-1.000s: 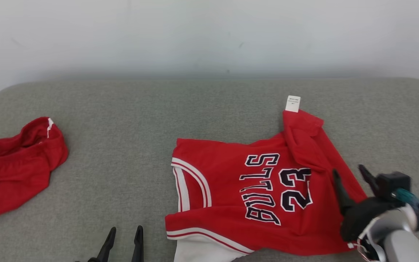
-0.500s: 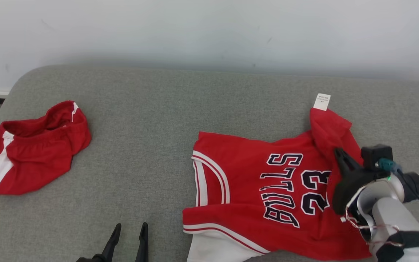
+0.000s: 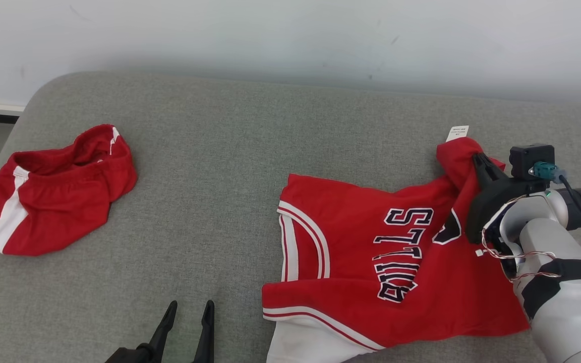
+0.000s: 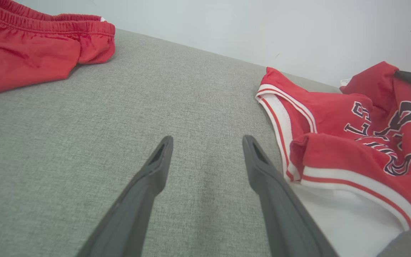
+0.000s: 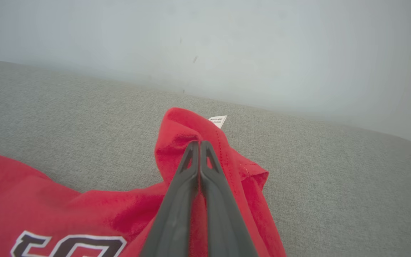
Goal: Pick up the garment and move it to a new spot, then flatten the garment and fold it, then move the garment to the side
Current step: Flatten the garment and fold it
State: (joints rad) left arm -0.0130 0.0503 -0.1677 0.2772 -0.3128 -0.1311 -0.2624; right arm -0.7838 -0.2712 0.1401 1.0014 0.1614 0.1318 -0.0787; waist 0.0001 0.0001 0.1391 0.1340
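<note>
1. The left gripper (image 3: 187,322) is nearest, at the bottom edge of the head view. Its two dark fingers stand apart with nothing between them, and in the left wrist view only bare grey cushion (image 3: 220,151) shows in the gap
2. Just to the right of it is the near end of the red jersey (image 3: 371,262), where a patch of white cloth shows below an edge trimmed in white and red
3. The jersey lies on the right half of the cushion, wrinkled. Its dark, white-outlined lettering runs sideways, and a white-striped opening faces left
4. Level with the jersey but well apart from it, on the cushion's left side, lies a crumpled pair of red shorts (image 3: 53,201) with a white side stripe
5. Farther back, at the jersey's far right corner, the right gripper (image 3: 479,159) has its fingers pressed together on a bunched fold of the red cloth. That fold rises in a peak above the cushion, and the pale forearm hangs over the jersey's right edge
6. A small white tag (image 3: 457,133) sticks out just beyond the pinched fold
7. A pale wall (image 3: 270,35) stands behind the cushion's far edge
</note>
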